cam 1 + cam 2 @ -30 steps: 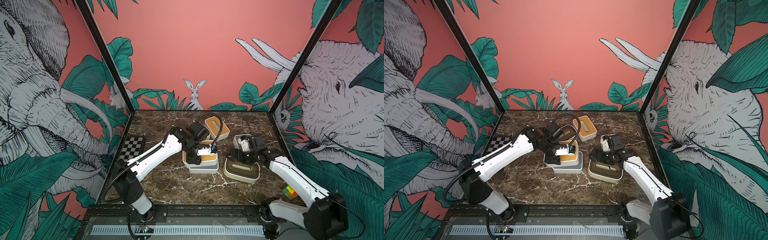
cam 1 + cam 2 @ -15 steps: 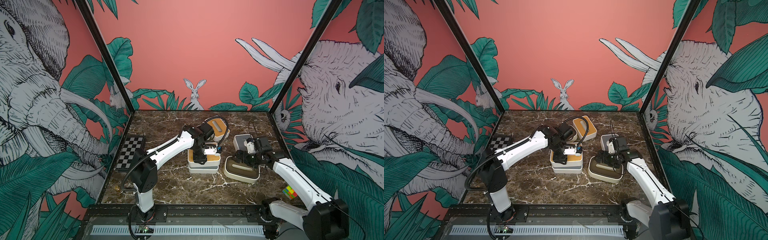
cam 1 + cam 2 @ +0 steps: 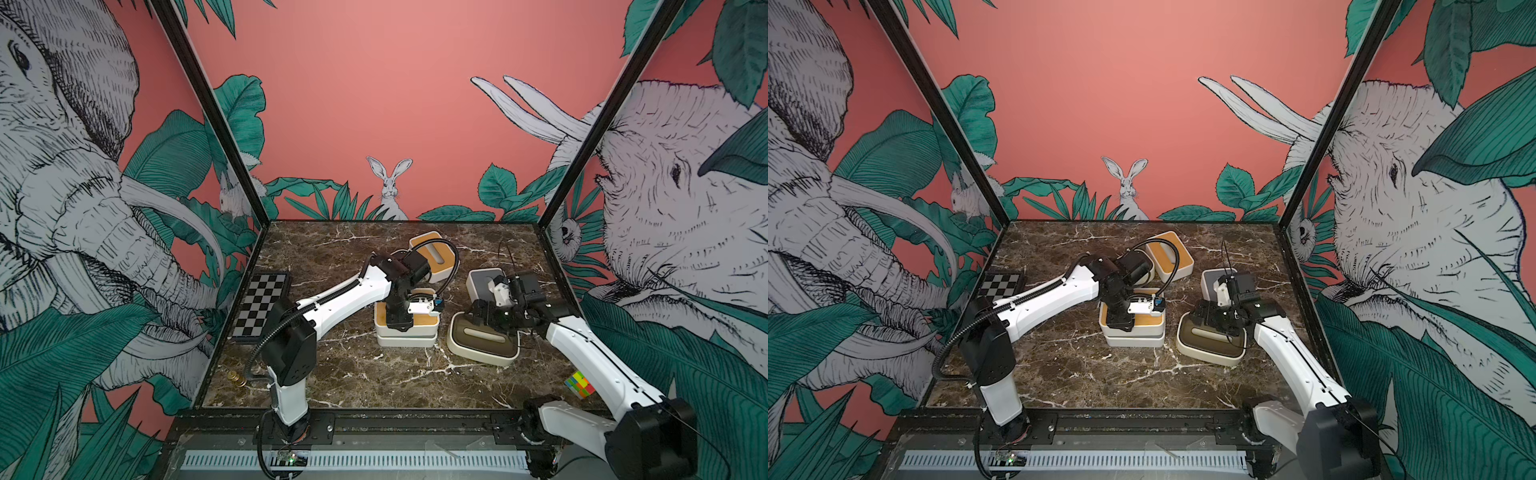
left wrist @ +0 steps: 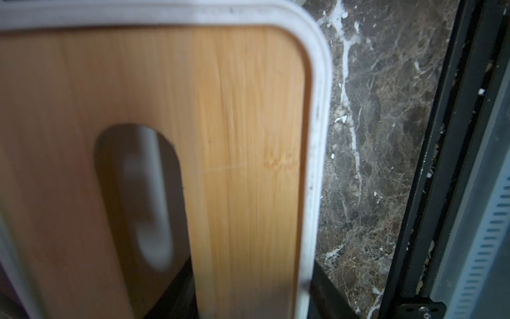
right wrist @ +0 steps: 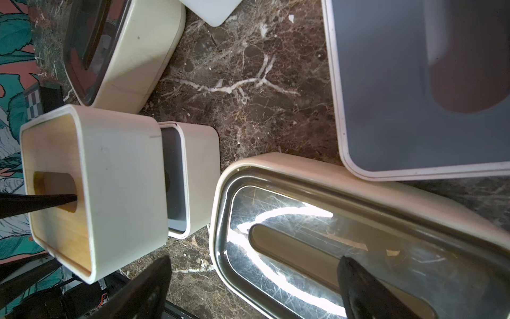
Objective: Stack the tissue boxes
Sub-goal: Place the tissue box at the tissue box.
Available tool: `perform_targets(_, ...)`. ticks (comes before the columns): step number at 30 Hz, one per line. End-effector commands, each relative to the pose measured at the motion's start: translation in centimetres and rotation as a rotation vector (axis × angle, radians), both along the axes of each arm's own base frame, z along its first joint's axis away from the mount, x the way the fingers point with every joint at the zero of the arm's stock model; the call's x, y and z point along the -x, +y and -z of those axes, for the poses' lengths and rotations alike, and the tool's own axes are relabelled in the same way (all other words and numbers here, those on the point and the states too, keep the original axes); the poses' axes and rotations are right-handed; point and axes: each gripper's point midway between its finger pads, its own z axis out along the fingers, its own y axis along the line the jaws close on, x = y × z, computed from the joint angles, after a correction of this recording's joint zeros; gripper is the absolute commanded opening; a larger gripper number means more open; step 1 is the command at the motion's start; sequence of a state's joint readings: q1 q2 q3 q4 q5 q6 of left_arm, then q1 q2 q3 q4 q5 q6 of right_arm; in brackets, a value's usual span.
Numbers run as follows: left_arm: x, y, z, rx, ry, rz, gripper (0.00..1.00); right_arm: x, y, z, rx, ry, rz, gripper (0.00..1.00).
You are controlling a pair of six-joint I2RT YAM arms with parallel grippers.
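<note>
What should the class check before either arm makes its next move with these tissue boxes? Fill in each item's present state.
1. The left gripper holds the bamboo-lidded box: ok; one finger sits in its slot.
2. That box is above the grey-lidded box: ok.
3. It rests flush and square on it: cannot tell; part of the grey lid shows beside it.
4. The right gripper is open: ok; its jaws stand wide.
5. It is lined up on the dark-lidded box: probably ok; one fingertip is over the lid, the other past the box's end.
6. The grippers are clear of each other: ok; both top views show a gap.
</note>
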State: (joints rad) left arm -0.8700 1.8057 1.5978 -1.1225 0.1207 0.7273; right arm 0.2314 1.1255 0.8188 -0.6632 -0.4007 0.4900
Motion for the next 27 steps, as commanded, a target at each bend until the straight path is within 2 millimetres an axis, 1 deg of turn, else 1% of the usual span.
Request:
perform_targets(1,0.0,-0.3,-0.6,0.023,-0.024,0.022,0.16,0.0,0.0,0.2,-0.002,-0.004,-0.006,0.94)
perform_targets(11,0.0,-0.3,-0.5,0.017,-0.026,0.027,0.16,-0.1,0.0,0.3,-0.004,-0.005,-0.006,0.94)
perform_targets(27,0.2,-0.5,0.5,0.003,-0.030,0.038,0.16,-0.1,0.1,0.4,-0.009,-0.008,-0.008,0.95)
